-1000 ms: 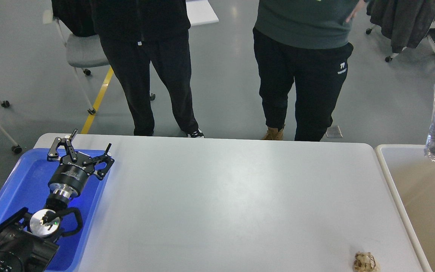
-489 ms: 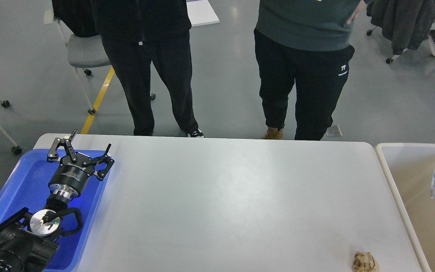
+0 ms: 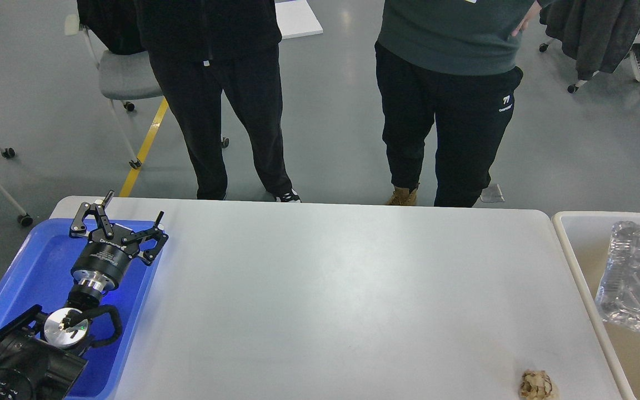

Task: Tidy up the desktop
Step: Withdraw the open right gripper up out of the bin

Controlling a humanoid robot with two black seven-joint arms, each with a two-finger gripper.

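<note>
Head view: crumpled clear plastic container (image 3: pixel 639 280) is being dropped into beige rimmed bin (image 3: pixel 578 261), so the brown paper wad (image 3: pixel 538 384) near that bin on the light-grey desktop (image 3: pixel 342 300) seems next; left gripper (image 3: pixel 123 219) gapes empty, right unseen.

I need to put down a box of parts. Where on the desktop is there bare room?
Nearly the whole desktop is bare, from the blue tray on the left to the beige bin on the right. Only a crumpled brown scrap sits near the front right corner. The left pincer hangs open over the tray.
</note>
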